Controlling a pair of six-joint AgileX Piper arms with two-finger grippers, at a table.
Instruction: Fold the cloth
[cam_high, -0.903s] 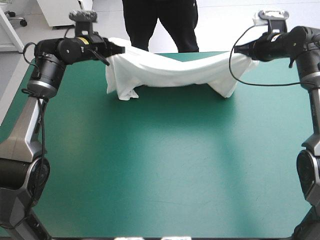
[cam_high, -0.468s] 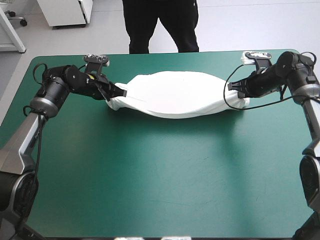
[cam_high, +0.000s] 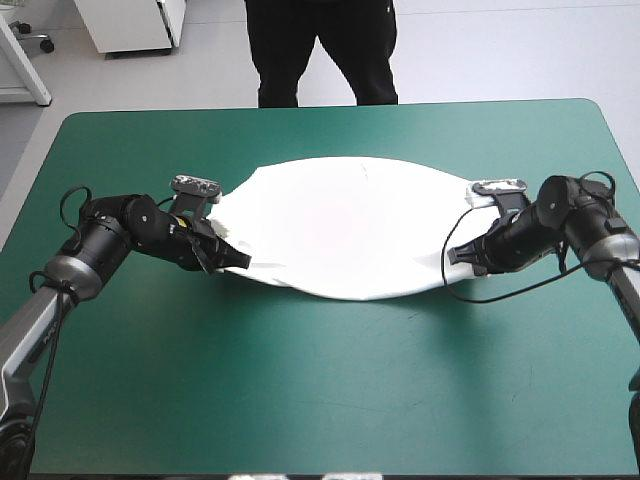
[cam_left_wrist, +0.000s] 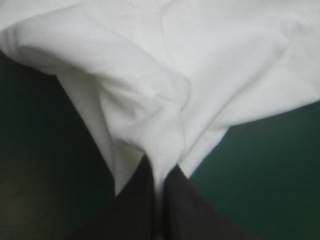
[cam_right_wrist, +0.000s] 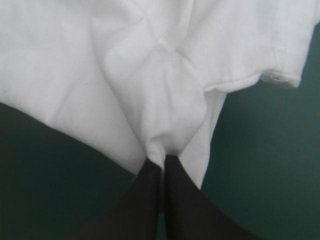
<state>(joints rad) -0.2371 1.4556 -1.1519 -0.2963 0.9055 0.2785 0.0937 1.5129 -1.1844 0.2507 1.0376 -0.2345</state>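
Stretching from one arm to the other, the T-shirt (cam_high: 345, 225) lies as a broad white oval on the far half of the bench (cam_high: 320, 400), a strip of teal-green cover showing beyond it. The left fingers (cam_high: 232, 258) are clenched on its left end, raised above the cover. The left wrist view shows them all but meeting, with a twist of white cloth pinched between. It's the same on the other side: the right fingers (cam_high: 462, 255) are clamped on the right end, a gathered tuck of fabric caught at their tips.

Now the hazards. Both grips hold bunched cloth, not a flat corner, so if they let go here the ends may stay puckered and spoil any crease. If the arms pull further apart, that thin pinch could slip free on one side, leaving the shirt skewed. The near edge bows toward the robot rather than running straight, so a fold taken from this line would likely come out crooked. If the two arms move unevenly, the body could drag and wrinkle across the cover. Whether the middle lies fully flat I can't tell.
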